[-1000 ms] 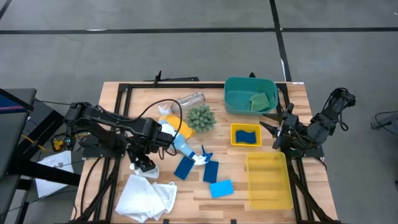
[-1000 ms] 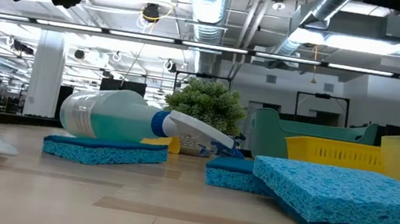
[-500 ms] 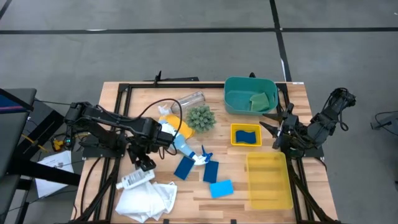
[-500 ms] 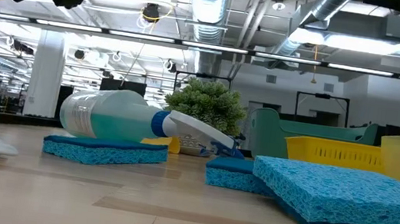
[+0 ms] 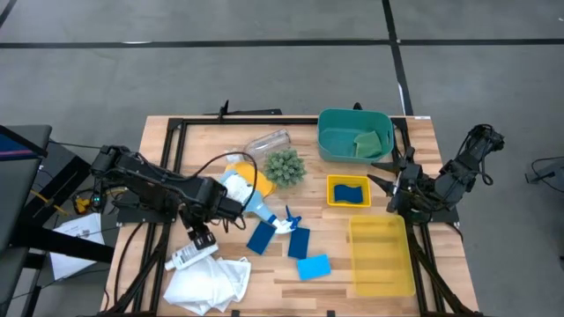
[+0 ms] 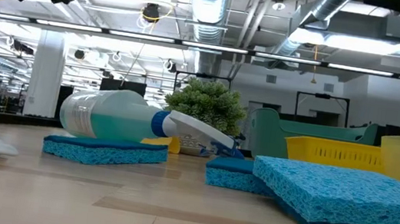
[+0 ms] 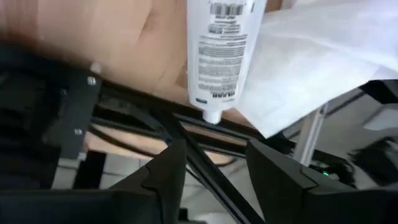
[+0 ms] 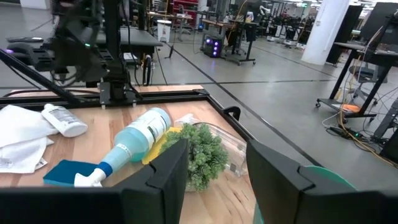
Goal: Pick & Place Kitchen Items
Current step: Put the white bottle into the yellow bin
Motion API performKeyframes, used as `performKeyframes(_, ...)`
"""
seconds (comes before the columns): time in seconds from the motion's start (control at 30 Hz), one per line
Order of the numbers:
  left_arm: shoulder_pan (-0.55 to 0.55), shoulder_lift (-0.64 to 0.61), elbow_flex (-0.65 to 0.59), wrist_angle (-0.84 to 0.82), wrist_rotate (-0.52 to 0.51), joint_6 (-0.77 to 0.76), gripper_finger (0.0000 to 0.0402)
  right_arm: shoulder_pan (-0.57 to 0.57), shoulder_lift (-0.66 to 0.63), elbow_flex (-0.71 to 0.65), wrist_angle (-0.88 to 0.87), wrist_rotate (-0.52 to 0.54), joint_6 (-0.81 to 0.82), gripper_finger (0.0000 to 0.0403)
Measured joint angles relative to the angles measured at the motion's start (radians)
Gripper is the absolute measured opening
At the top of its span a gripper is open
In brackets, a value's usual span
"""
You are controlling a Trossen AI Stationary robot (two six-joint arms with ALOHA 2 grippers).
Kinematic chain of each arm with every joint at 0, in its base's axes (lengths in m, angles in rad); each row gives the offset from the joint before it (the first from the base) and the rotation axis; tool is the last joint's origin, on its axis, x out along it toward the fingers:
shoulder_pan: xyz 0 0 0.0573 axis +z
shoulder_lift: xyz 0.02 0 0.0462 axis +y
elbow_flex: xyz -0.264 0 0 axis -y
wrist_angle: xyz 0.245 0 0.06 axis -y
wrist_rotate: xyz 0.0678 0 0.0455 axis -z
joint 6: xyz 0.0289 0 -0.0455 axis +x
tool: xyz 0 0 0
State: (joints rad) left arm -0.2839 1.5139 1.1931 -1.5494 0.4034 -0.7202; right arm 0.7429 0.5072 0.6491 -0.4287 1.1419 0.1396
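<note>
A white tube with a printed label (image 5: 191, 255) (image 7: 222, 50) lies flat on the table, one end against the white cloth (image 5: 213, 280) (image 7: 311, 68). My left gripper (image 5: 202, 237) (image 7: 214, 168) hangs open just above and beside the tube, touching nothing. The spray bottle (image 5: 241, 195) (image 6: 110, 114) lies on its side across a blue sponge (image 6: 102, 150) and a yellow sponge (image 5: 257, 181). More blue sponges (image 5: 299, 242) lie at mid-table. A clear bottle (image 5: 269, 141) lies at the back. My right gripper (image 5: 381, 173) (image 8: 214, 180) waits open at the table's right.
A spiky green plant ball (image 5: 284, 165) sits behind the spray bottle. A teal bin (image 5: 335, 139) holds a green sponge (image 5: 368, 141), a small yellow bin (image 5: 333, 190) holds a blue sponge, and a larger yellow bin (image 5: 381, 257) stands at the right front.
The white tube stood upright in my left gripper a second ago. It has come free and fallen flat on the table beside the cloth. My left gripper has shifted a little toward the near edge and turned slightly.
</note>
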Motion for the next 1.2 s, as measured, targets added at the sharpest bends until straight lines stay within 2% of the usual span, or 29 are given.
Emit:
performKeyframes(0.17, -0.077, 0.000, 0.000, 0.150, -0.099, -0.076, 0.0229, 0.000, 0.000, 0.000, -0.008, -0.002, 0.018, 0.0154)
performKeyframes(0.27, -0.121, -0.001, -0.013, 0.174, -0.142, -0.113, 0.0268, 0.000, 0.000, 0.000, -0.008, -0.003, 0.018, 0.0154)
performKeyframes(0.4, -0.167, -0.001, -0.092, 0.187, -0.152, -0.162, 0.0309, 0.001, 0.000, 0.000, -0.008, -0.019, 0.018, 0.0154)
performKeyframes(0.57, -0.195, -0.001, -0.240, 0.400, -0.101, -0.199, 0.0348, 0.001, 0.000, 0.000, -0.011, -0.020, 0.018, 0.0154)
performKeyframes(0.67, -0.200, -0.001, -0.293, 0.487, -0.109, -0.201, 0.0366, 0.001, 0.000, 0.000, -0.012, -0.020, 0.018, 0.0154)
performKeyframes(0.83, -0.191, -0.001, -0.355, 0.545, -0.188, -0.201, 0.0390, 0.001, 0.000, 0.000, -0.012, -0.020, 0.018, 0.0154)
performKeyframes(1.07, -0.187, -0.001, -0.439, 0.775, -0.179, -0.204, 0.0400, 0.001, 0.000, 0.000, -0.012, -0.021, 0.018, 0.0154)
performKeyframes(1.2, -0.186, -0.001, -0.486, 0.808, -0.170, -0.222, 0.0400, 0.001, 0.000, 0.000, -0.019, -0.021, 0.018, 0.0154)
